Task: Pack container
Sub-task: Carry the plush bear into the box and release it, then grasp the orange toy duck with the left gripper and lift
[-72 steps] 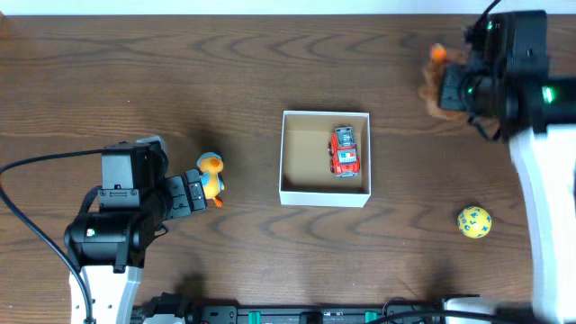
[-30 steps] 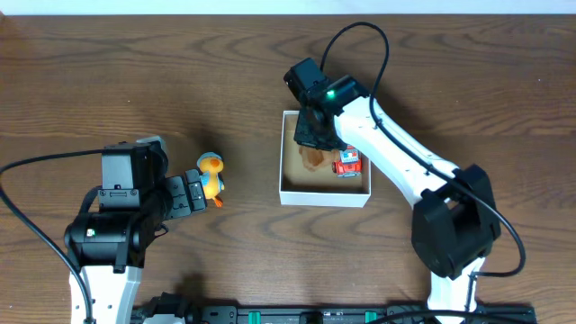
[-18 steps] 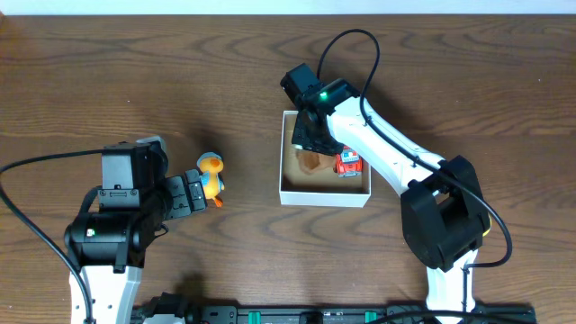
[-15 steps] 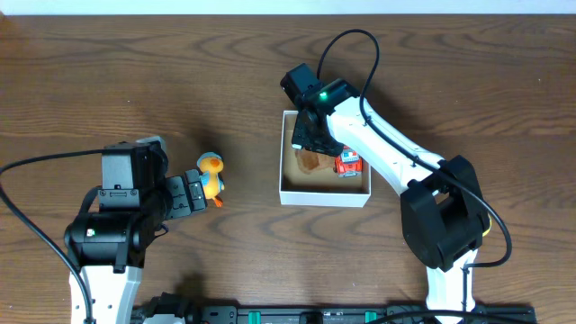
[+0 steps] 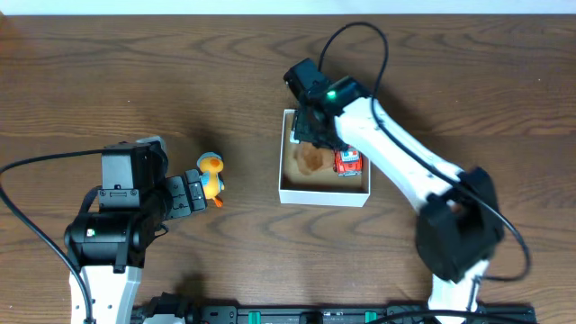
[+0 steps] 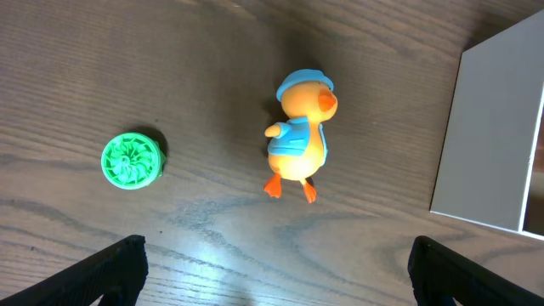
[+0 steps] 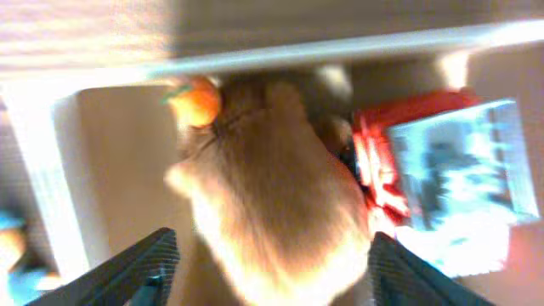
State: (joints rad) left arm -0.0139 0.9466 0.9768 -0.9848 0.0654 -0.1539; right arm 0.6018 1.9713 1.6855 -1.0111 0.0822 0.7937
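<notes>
The container is a white-walled box with a tan floor in the middle of the table. In it lie a brown plush toy and a red toy car. My right gripper hovers over the box's far left part, open. In the right wrist view its fingers stand wide on both sides of the plush, apart from it, with the car to the right. A yellow duck with a blue cap lies just ahead of my open left gripper.
In the left wrist view a green round disc lies left of the duck, and the container's white outer wall is at the right edge. The plush carries a small orange piece by the box's far wall.
My right gripper has opened and let go of the brown plush, which now lies on the box floor beside the car. The left arm and the duck have not moved.
</notes>
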